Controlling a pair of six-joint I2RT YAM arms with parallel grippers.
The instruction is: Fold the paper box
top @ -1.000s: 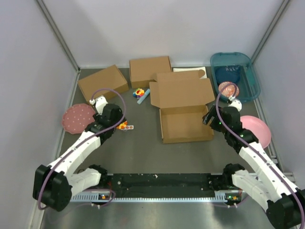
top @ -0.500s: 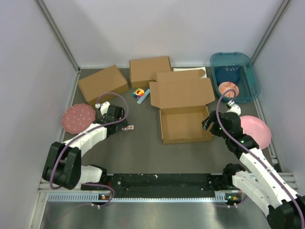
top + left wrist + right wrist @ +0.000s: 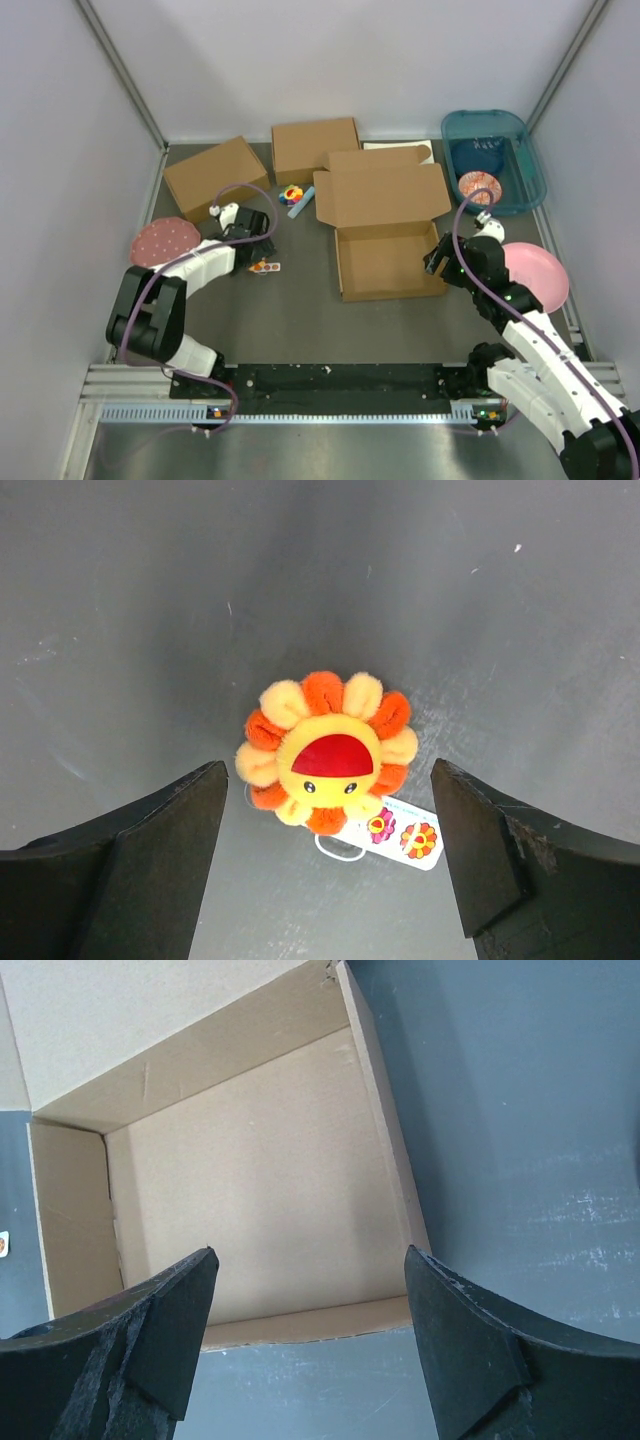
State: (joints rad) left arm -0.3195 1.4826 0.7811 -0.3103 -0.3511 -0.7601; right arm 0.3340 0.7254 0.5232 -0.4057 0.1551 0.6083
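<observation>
Light: bright, even, diffuse, came from above | Shadows: soft and faint, one dark band on the table (image 3: pixel 480 1110) beside the paper box (image 3: pixel 260 1190) wall | Glare: pale streaks of sheen on the table | Sharpness: all views were clear, no motion blur

Between the fingers of the left gripper (image 3: pixel 328 768) lies a flower toy (image 3: pixel 328 752) of fuzzy plush cloth, its red mouth a smoother, felt-like patch. The tag (image 3: pixel 392 832) just under it looks like glossy printed card. The fingers themselves are matt black plastic (one is chipped rough along its inner edge). The table (image 3: pixel 150 630) beneath is smooth dull grey, with faint scuffs and a soft sheen. Ahead of the right gripper (image 3: pixel 310 1251), the paper box (image 3: pixel 260 1170) is matt brown corrugated cardboard, plain and unprinted, with raw cut edges.
</observation>
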